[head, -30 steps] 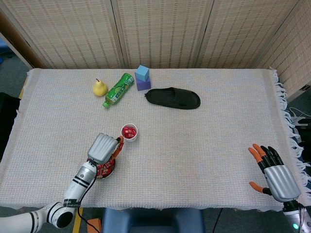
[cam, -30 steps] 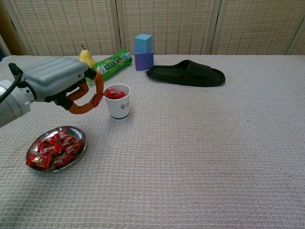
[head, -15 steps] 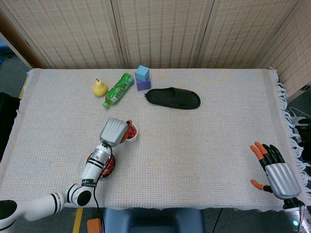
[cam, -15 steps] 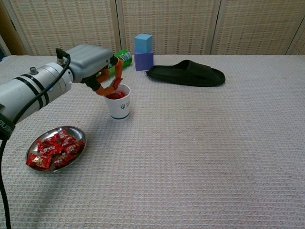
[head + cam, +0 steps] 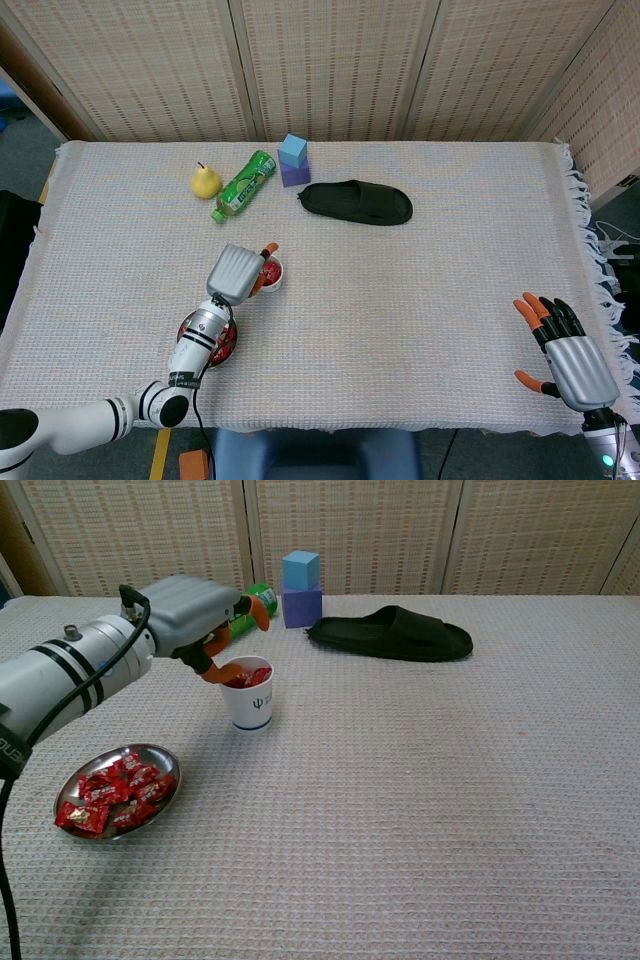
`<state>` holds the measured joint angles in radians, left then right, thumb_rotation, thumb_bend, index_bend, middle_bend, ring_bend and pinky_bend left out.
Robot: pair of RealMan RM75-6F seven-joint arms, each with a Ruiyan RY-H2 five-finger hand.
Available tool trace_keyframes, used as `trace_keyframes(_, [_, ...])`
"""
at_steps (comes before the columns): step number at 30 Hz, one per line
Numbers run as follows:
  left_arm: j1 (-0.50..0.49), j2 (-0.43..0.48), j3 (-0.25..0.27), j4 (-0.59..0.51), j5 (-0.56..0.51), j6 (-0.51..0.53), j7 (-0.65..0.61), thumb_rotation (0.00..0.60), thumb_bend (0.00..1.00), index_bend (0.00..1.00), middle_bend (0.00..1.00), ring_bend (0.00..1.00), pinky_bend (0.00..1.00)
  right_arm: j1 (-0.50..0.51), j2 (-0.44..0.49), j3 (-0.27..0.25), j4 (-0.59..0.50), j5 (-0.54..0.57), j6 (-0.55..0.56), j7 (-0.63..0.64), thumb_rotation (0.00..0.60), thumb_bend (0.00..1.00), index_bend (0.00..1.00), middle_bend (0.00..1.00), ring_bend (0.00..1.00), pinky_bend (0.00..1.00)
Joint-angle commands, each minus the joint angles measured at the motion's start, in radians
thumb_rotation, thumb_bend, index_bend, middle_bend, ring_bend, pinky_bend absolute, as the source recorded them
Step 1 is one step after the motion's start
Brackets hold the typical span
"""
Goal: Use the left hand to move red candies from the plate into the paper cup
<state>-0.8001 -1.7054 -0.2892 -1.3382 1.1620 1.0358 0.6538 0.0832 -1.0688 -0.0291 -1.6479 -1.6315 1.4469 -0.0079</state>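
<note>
- Setting: indoor robot test area, lab-type, not a home.
- Table (image 5: 450, 300) covered with a pale woven cloth, fringe hanging off one end; floor visible beyond the edges.
- Woven folding screen panels (image 5: 330, 65) close off the far side as a plain backdrop.
- Unrelated props laid out together: pear (image 5: 205, 181), green bottle (image 5: 244, 184) on its side, stacked foam blocks (image 5: 293, 160), black slipper (image 5: 357, 202).
- Cables (image 5: 612, 243) trail off the table's right end.

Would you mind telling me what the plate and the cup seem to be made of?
The plate looks like polished metal: its silvery rim gives a shiny reflection. The cup looks like matte white paper, going by its thin rolled rim and small blue printed mark, though thin plastic cannot be ruled out.
</note>
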Motion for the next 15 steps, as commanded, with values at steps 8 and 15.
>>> trace_keyframes(8, [0.234, 0.218, 0.241, -0.261, 0.143, 0.159, -0.164, 0.600, 0.38, 0.26, 0.88, 0.92, 1.00, -0.007, 0.005, -0.011, 0.002, -0.031, 0.021, 0.015, 0.600, 0.04, 0.00, 0.00, 0.00, 0.00])
trace_keyframes(15, [0.306, 0.234, 0.336, -0.218, 0.146, 0.154, -0.152, 0.600, 0.38, 0.26, 0.88, 0.92, 1.00, -0.011, 0.005, -0.022, 0.004, -0.058, 0.033, 0.016, 0.600, 0.04, 0.00, 0.00, 0.00, 0.00])
